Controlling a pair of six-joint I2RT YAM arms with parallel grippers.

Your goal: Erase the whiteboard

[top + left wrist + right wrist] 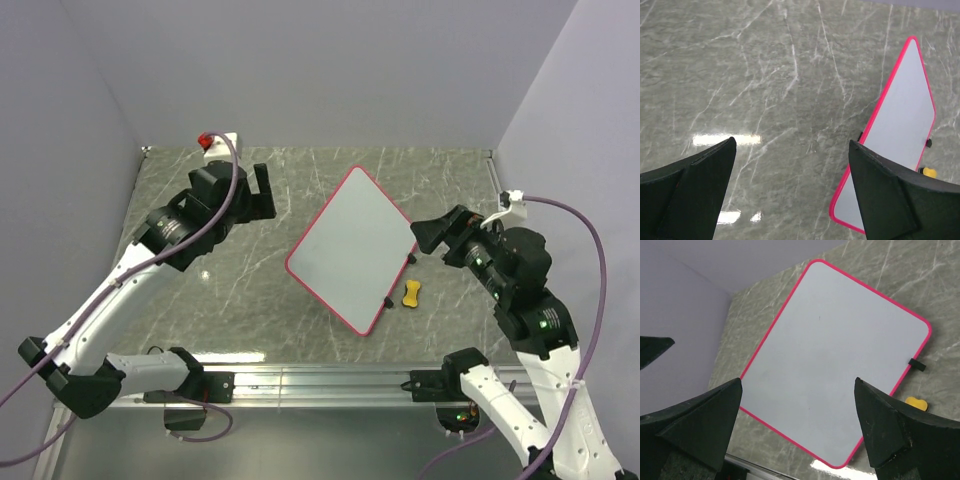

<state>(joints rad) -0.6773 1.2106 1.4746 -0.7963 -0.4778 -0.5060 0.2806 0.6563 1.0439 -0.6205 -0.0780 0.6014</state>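
Your left end effector (258, 193) hangs above bare tabletop (230, 290). Its two fingers (700, 185) are spread wide with nothing between them; in its wrist view marbled green surface and a corner of the whiteboard show in the gap.

To the right of that end effector, and apart from it, lies the whiteboard (350, 250). It rests flat on the tabletop, turned like a diamond, with a thin pink-red frame. In the left wrist view it appears mostly past the right-hand finger, one long edge running toward you (900, 125). Its face reads plain pale white in all three views.

Two small black feet (414, 257) sit on the board edge nearest your right end effector. Just beyond that edge, close to the nearer foot, lies a small yellow eraser (411, 293). It does not touch the frame.

Your right end effector (425, 235) sits at the board's right corner and points at it. Its fingers (890, 430) are also parted wide and hold nothing. From its wrist camera, the whiteboard (835, 360) fills the space between them, with the eraser (916, 403) beside the right finger.
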